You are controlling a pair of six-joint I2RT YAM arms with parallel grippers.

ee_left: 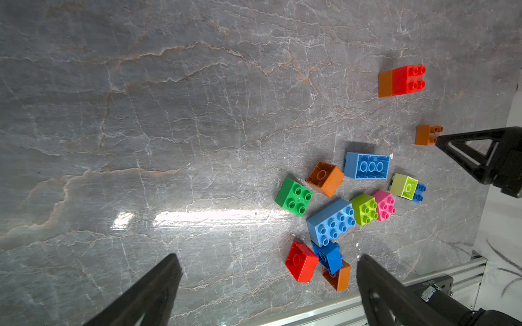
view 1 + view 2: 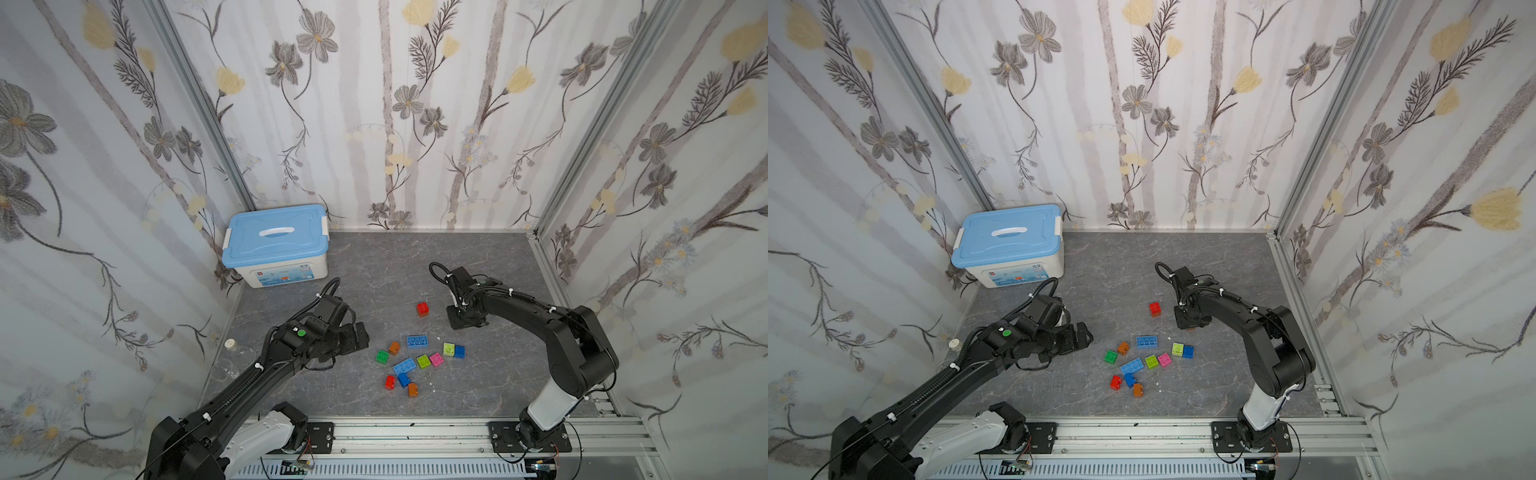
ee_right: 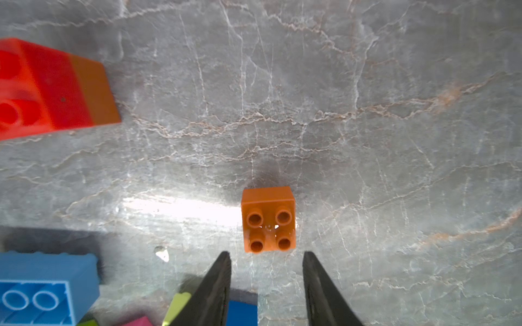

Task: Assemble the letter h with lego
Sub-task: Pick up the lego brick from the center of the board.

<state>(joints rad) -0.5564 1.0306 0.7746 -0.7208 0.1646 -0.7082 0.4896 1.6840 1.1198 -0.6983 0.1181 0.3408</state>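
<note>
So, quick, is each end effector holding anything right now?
Left end effector: open, empty.
Right end effector: open, empty; orange brick sits free past its tips.

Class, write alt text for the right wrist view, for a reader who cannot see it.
An orange brick sits studs-up on the grey marbled table, just beyond the parted right gripper. A red-on-orange stack stands nearby.

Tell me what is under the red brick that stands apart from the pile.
An orange brick, stacked directly beneath the red brick. Only its side shows; its top is covered by the red one.
</note>
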